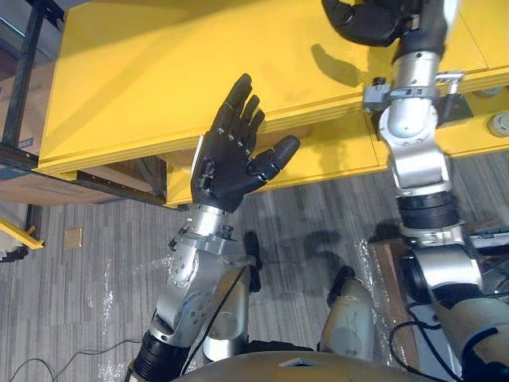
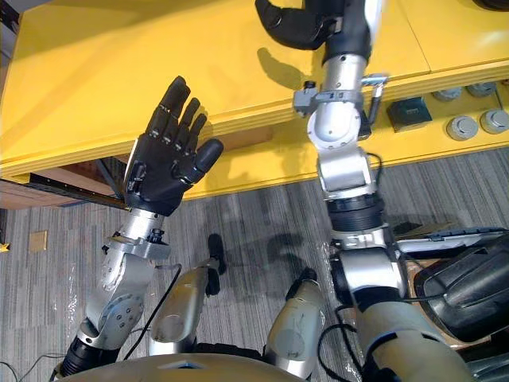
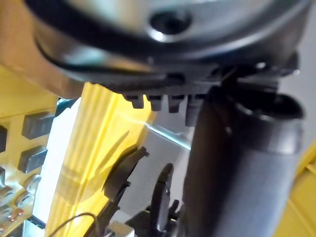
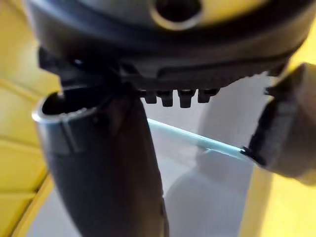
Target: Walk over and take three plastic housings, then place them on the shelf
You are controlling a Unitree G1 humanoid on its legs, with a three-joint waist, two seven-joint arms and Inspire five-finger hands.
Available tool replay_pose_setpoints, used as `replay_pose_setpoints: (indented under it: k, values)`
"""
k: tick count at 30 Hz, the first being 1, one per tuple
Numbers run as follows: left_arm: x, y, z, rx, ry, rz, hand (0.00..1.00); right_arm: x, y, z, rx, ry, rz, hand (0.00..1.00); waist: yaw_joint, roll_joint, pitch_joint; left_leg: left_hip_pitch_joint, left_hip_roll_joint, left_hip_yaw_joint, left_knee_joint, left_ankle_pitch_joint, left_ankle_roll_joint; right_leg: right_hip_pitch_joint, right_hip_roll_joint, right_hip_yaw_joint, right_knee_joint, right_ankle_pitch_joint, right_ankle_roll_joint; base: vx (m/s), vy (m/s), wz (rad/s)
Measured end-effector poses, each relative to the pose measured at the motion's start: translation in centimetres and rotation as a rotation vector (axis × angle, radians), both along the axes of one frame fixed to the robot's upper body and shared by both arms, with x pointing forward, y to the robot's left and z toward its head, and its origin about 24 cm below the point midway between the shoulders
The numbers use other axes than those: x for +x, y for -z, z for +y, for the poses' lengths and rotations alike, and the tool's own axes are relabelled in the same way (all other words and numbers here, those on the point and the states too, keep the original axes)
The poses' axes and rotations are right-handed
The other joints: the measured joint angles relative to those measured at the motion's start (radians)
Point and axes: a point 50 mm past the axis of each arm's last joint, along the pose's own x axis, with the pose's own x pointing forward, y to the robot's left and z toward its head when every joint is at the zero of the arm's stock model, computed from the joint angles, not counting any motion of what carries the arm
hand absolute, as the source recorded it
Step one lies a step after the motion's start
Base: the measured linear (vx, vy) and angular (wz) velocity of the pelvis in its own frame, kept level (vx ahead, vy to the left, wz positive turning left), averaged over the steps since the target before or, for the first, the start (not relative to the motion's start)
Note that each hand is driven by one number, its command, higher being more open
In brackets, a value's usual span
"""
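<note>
**Left hand** (image 1: 233, 151): raised before the front edge of the yellow shelf (image 1: 151, 72). Its fingers are straight and spread with the thumb out, and it holds nothing.

**Right hand** (image 2: 296, 22): reached over the shelf's top board, with the forearm crossing the front edge. Its fingers are open.

**Task item:** a black moulded shell (image 2: 465, 290) lies low at the robot's right, beside the right arm and well apart from both hands. It is probably one of the plastic housings, though this is a judgement.

**Hazards, as judged:**
- The left hand is near the shelf edge, so a step forward could drive the straight fingers into it.
- The right forearm lies across the edge, so lowering or drawing it back could catch the board.
- If the right arm drops to the lower level, it could sweep the small parts there.
- With nothing in either visible grasp, the placing step may be attempted before a housing is in hand.

**Count:**
- Hands: two.
- Black moulded shell: one.
- Round grey parts (image 2: 461, 127): four, on the shelf's lower level.
- Dark square parts (image 2: 409, 113): at least two, on the same level, one just beside the right arm.
</note>
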Motion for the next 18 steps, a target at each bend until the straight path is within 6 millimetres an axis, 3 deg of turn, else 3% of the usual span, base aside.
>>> replay_pose_setpoints:
  k: [4, 9, 18]
  values:
    - [-0.4, 0.7, 0.8, 0.028, -0.013, 0.016, 1.0, 0.3, -1.2, -0.9, -0.266, 0.076, 0.095, 1.0, 0.0, -0.021, 0.0, -0.012, 0.017, -0.001, 0.008, -0.005, -0.002, 0.007, 0.021, -0.007, -0.027, 0.017, -0.001, 0.02, -0.023, -0.04]
    - [-0.7, 1.2, 1.2, 0.07, 0.013, 0.014, 1.0, 2.0, -1.5, -2.2, -0.45, 0.157, 0.264, 1.0, 0.005, -0.052, 0.001, -0.039, 0.039, -0.032, 0.051, -0.017, -0.007, 0.027, 0.043, -0.037, -0.041, 0.02, -0.004, -0.01, -0.029, 0.08]
    - [-0.8, 1.6, 1.8, 0.109, 0.023, 0.012, 1.0, 4.7, -1.4, -5.5, -0.499, 0.253, 0.596, 1.0, 0.039, -0.056, 0.001, -0.046, 0.044, -0.05, 0.067, -0.029, -0.013, 0.047, 0.05, -0.058, -0.056, 0.023, -0.006, -0.03, 0.001, 0.05]
